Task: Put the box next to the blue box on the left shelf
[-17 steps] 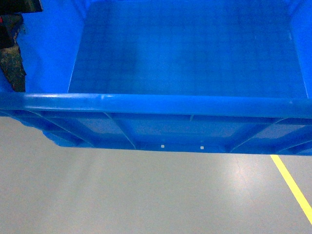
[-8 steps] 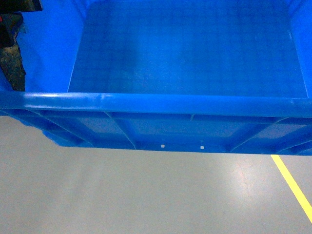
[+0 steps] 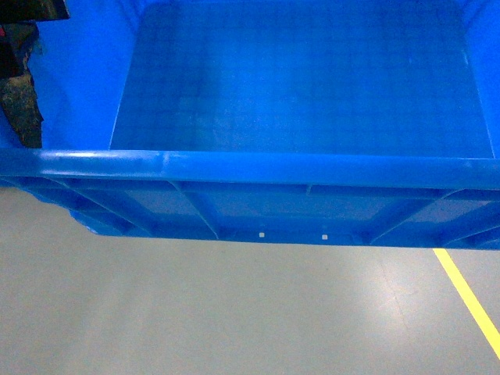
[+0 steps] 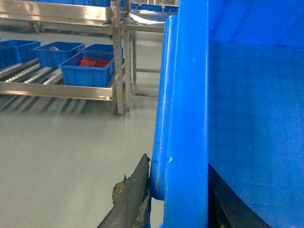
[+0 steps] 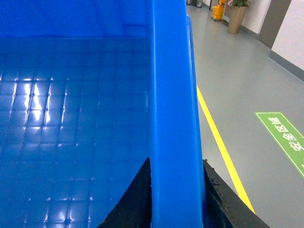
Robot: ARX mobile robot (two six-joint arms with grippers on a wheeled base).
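A grey factory floor (image 3: pixel 195 312) spreads beneath a large blue box (image 3: pixel 297 86) held clear of the ground between the robot's two arms, its thick rolled rim running across the head view and its ribbed near wall hanging above the bare concrete. The box's open interior, floor embossed with a small square grid, fills the upper part of that view and the left part of the right wrist view. Off to the left of the robot, well apart from the carried box, stands the left shelf (image 4: pixel 57 89), a flow rack with rows of small white rollers in grey metal tracks, framed by steel uprights; several blue crates (image 4: pixel 88 71) sit on it, one of them holding something red (image 4: pixel 94 62). A yellow floor line (image 3: pixel 469 293) runs diagonally at the lower right of the head view, and a green floor marking (image 5: pixel 287 137) lies beyond it in the right wrist view. The left gripper (image 4: pixel 175 209) has its dark, worn jaws clamped on the box's left wall, one jaw outside the rim and one inside. The right gripper (image 5: pixel 175 209) grips the opposite wall the same way, black jaws pressed to either side of the rim. A potted plant (image 5: pixel 236 14) and a yellow object beside it stand far down the aisle
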